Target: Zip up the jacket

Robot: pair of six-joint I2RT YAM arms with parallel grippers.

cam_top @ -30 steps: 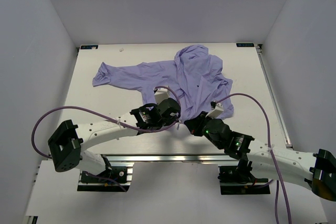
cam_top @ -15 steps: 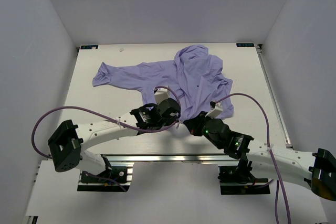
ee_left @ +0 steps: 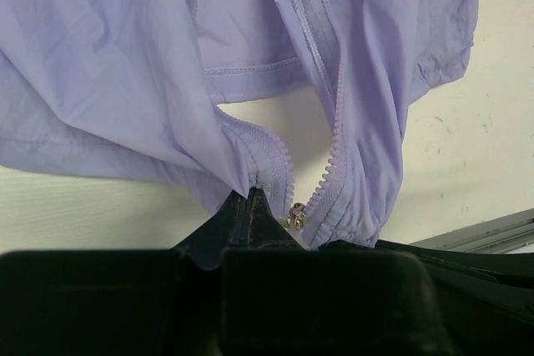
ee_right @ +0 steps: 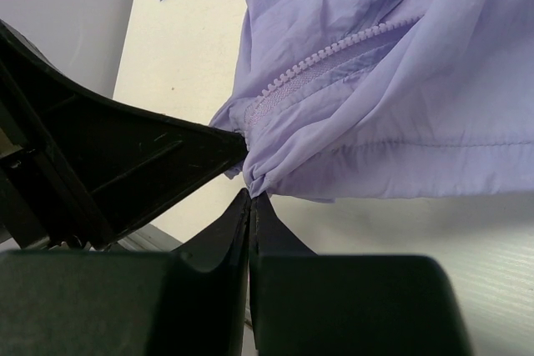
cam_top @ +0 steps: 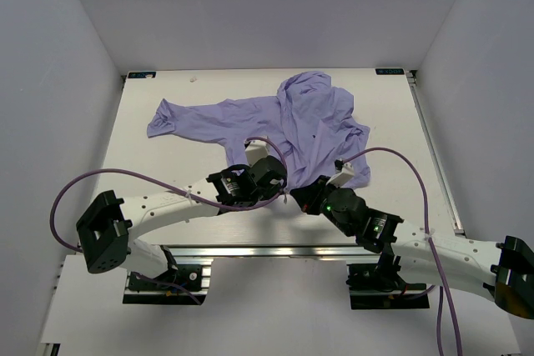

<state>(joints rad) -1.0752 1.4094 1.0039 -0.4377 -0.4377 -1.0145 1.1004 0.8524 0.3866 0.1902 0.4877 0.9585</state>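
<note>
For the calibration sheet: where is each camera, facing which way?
Top external: above and behind, looking down at the lavender fabric jacket on the white table; both arms show.
Left wrist: behind the left hand, facing the jacket's unzipped hem; its shut fingers show.
Right wrist: behind the right hand, facing the hem corner; its shut fingers show.
Shared: both wrist views show zipper teeth.

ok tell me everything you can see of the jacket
The jacket is thin, wrinkled lavender fabric, lying on the white table, one sleeve stretched left. Its zipper is open at the hem, metal slider at the bottom. The left gripper and right gripper each pinch the hem, jaws shut.
</note>
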